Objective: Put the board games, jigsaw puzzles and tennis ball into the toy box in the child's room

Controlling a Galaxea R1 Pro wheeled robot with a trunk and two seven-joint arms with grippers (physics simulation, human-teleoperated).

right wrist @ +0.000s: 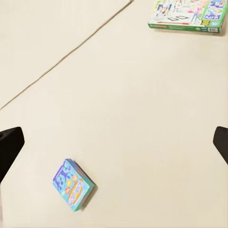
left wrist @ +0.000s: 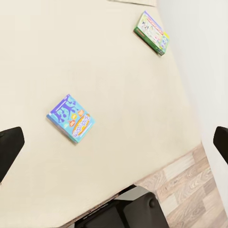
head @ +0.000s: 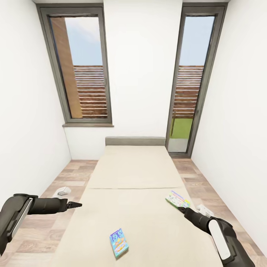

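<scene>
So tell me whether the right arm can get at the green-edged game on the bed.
Probably yes. The green-edged game lies flat near the bed's right edge, just ahead of the right claw, whose fingers look spread. Nothing lies between them.

green-edged board game [right wrist: 187, 16] cropped, box print partly readable

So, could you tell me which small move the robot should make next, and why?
Probably lower the open right gripper onto the white, green-edged board game box lying flat near the cream bed's right edge. It lies just ahead of that gripper, while the blue board game box sits mid-bed. Both grippers are empty.
</scene>
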